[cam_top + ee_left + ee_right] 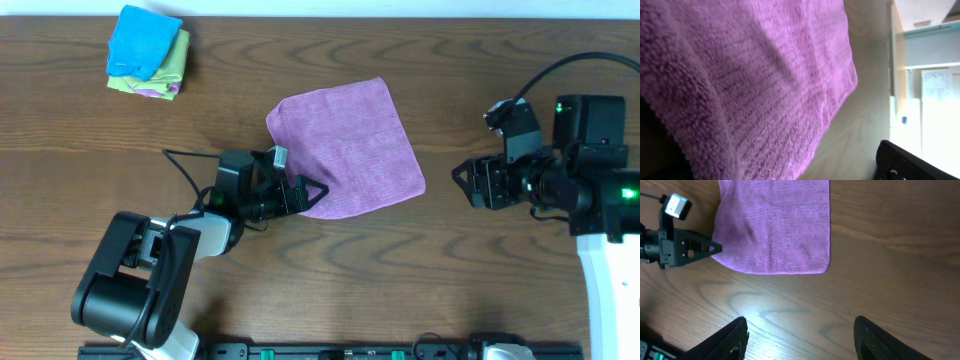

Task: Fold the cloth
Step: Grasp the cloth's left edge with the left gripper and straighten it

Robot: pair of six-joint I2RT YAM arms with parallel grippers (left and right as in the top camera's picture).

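a dark wooden table (pixel 440 290) is filling the overhead view. at its 10 o'clock corner a folded stack (pixel 148 55) of blue and green cloths is sitting well apart from the work.

moving right, the left gripper (pixel 312 190) is reaching in low from 8 o'clock. its fingertips are meeting the 7 o'clock corner of the cloth (pixel 350 145). its jaws are standing wide, and the fuzzy lilac pile is crowding its own wrist view (pixel 750 90). whether the hem is already lying between the fingers cannot be told. the cloth is showing no lift or pucker in the overhead view, so it is probably not pinched yet.

the cloth is lying flat near the middle of the table, a near square turned slightly, its sides running roughly from 11 to 5 o'clock. from the left gripper it is spreading away toward 1 o'clock, so a fold from this corner is likely to travel that way, across the diagonal.

further right, the right gripper (pixel 462 178) is hanging at 3 o'clock of the cloth, with bare wood between it and the nearest corner. in its wrist view its fingers (pixel 732 337) are spread apart and are holding and touching nothing, and the cloth is lying ahead at 12 o'clock. the left arm is clearly the nearer one.
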